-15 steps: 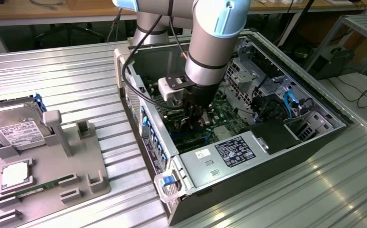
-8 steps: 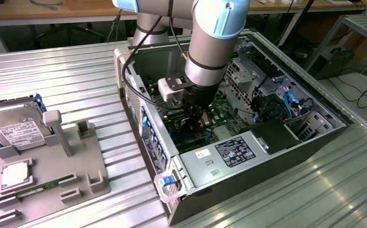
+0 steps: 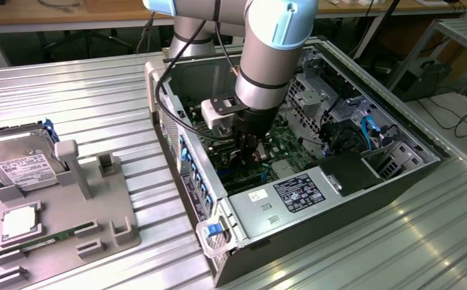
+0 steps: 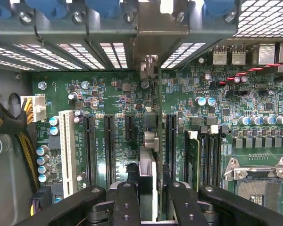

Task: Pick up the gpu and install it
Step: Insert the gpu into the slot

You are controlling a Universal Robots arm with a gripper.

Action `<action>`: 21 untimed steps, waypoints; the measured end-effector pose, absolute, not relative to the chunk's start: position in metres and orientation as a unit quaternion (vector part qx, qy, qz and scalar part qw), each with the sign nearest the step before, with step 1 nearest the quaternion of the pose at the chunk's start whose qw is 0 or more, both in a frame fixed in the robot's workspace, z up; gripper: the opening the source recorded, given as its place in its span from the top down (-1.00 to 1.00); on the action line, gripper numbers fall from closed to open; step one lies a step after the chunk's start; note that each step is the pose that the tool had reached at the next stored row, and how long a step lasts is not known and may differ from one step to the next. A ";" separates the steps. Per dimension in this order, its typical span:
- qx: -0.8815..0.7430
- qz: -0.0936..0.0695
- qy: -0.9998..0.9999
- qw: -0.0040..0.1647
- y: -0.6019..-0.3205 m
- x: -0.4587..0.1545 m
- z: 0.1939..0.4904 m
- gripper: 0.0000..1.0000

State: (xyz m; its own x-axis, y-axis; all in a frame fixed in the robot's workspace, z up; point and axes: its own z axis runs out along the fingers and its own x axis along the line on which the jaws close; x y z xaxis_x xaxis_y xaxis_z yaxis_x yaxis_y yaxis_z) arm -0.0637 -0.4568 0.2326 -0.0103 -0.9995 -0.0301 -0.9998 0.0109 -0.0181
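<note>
My gripper [image 3: 249, 154] is down inside the open computer case [image 3: 394, 187], above the green motherboard [image 3: 286, 130]. In the wrist view the gripper [image 4: 148, 190] is shut on the gpu [image 4: 148, 155]. The card shows edge-on as a thin upright strip between the black fingers [image 4: 127, 200]. It runs along the motherboard [image 4: 108, 89] between two long black expansion slots [image 4: 109, 146]. Its pale metal bracket [image 4: 148, 66] stands at the case's rear slot openings. I cannot tell whether its connector sits in a slot.
A grey fixture tray [image 3: 104, 211] at the exterior view's left carries a silver hard drive [image 3: 20, 160], a square chip [image 3: 20, 220] and a slim green memory stick [image 3: 52, 237]. Inside the case lie a braided cable bundle [image 4: 4, 122], an upright memory module [image 4: 193, 155] and the processor socket [image 4: 259, 183].
</note>
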 end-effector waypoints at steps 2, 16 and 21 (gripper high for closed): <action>-0.703 0.004 0.711 0.017 -0.457 -0.064 0.233 0.44; -0.703 0.004 0.711 0.017 -0.457 -0.064 0.223 0.44; -0.703 0.004 0.711 0.017 -0.457 -0.064 0.223 0.29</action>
State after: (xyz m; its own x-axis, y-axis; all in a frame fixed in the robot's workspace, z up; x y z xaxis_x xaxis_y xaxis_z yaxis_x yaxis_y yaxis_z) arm -0.0637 -0.4568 0.2227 -0.0104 -0.9995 -0.0303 -0.9998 0.0109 -0.0181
